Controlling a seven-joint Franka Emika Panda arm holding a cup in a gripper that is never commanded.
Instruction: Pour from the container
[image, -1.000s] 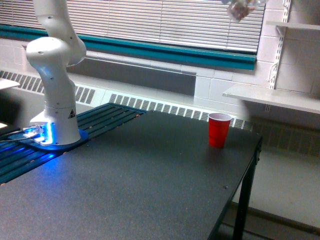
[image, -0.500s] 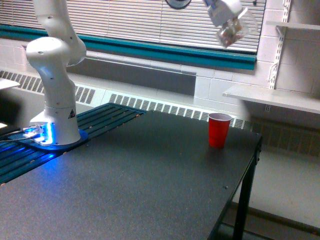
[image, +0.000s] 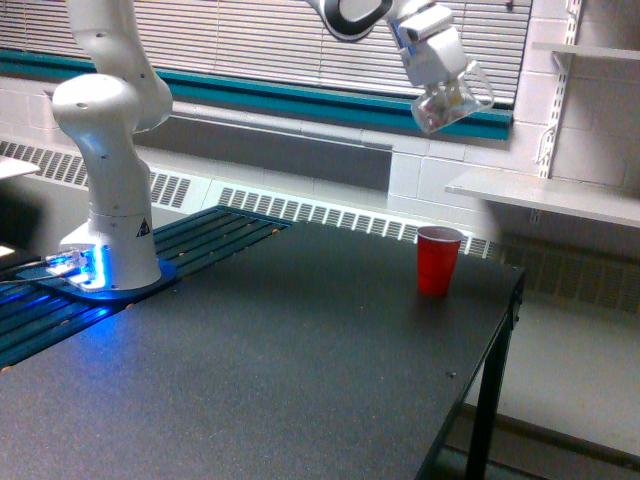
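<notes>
Holding a small clear see-through cup (image: 452, 103) high in the air, my pincer (image: 440, 88) pinches it from above and from the exterior view's left. The cup hangs tilted, its long axis slanting; its mouth seems to point up and toward the exterior view's right, though the blur keeps me from being sure. Brownish-pink bits show through its wall near the lower end. Well below it, an opaque red plastic cup (image: 438, 260) stands upright on the dark speckled worktop (image: 260, 370), near the far edge. My white arm base (image: 110, 190) stands at the worktop's other side, on the exterior view's left, with blue light at its foot.
</notes>
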